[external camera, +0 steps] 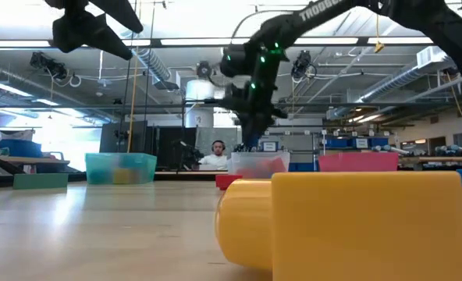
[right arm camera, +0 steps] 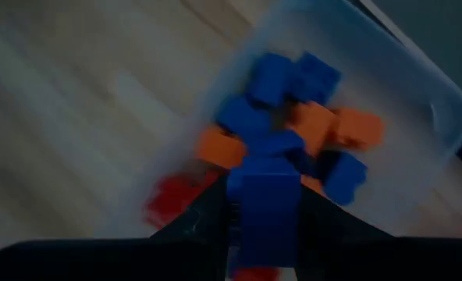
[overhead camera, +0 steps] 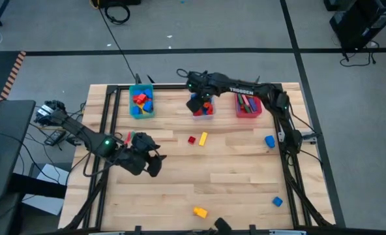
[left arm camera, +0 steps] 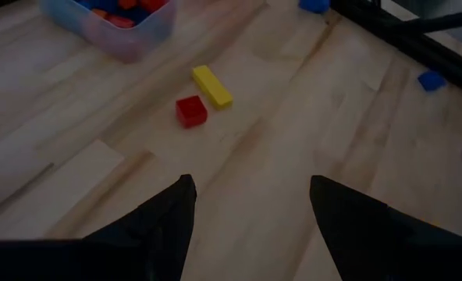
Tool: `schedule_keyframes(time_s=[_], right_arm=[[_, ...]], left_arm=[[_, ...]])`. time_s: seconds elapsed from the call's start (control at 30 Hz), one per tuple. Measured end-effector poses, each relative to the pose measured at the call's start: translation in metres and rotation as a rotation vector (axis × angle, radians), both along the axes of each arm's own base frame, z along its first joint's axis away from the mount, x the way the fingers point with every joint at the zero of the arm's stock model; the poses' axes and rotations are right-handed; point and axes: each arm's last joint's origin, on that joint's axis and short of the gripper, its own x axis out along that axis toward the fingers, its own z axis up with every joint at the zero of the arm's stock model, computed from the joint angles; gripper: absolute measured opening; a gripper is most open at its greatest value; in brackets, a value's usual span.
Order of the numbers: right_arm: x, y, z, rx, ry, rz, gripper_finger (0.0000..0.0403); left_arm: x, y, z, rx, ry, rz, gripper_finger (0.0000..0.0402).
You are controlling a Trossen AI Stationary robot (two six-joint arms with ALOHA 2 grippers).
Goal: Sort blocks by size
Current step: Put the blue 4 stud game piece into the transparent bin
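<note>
while the right arm reaches across the top of the table, this is how things stand:
right gripper (right arm camera: pixel 264 234): over the clear bin (overhead camera: pixel 203 112) at upper centre of the high view, fingers clamped on a blue block (right arm camera: pixel 264 204)
clear bin contents: blue, orange and red blocks piled inside
left gripper (left arm camera: pixel 250 211): lower left of the high view, above bare wood, fingers spread wide with nothing between them
teal bin (overhead camera: pixel 141 102): upper left of the table, with red, blue and yellow blocks in it
red bin (overhead camera: pixel 248 106): upper right, just beside the clear bin, with long bars in it
loose blocks, centre: a red cube (overhead camera: pixel 192 140) and a yellow bar (overhead camera: pixel 203 138) just beside each other
loose blocks, right: one blue block (overhead camera: pixel 270 141) near the right edge, another blue block (overhead camera: pixel 277 202) lower right
loose block, bottom: a yellow block (overhead camera: pixel 200 211) near the bottom edge
table (overhead camera: pixel 238 170): light wood planks
</note>
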Motion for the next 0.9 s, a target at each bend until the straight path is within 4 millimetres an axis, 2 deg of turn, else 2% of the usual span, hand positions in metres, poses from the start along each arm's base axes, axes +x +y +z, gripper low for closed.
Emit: schedule_keyframes(time_s=[0.1,0.27,0.4,0.63,0.9], right_arm=[[-0.006,-0.007,-0.009,0.005,0.03,0.003,0.0128],[-0.009,-0.008,-0.013,0.002,0.051,0.037,0.0213],[-0.007,-0.006,-0.012,-0.004,0.051,0.056,0.0244],[-0.005,0.002,-0.007,-0.016,0.056,0.111,0.0239],[-0.018,0.013,0.034,-0.086,0.012,0.143,0.022]], left_arm=[[0.002,0.003,0.0,0.0,0.0,0.015,0.0259],[0.003,0.006,0.0,0.0,0.0,0.028,0.0259],[0.003,0.006,0.0,0.0,0.0,0.029,0.0259],[0.003,0.006,0.0,-0.001,-0.002,0.028,0.0259],[0.003,0.007,0.0,-0.016,-0.005,0.039,0.0259]])
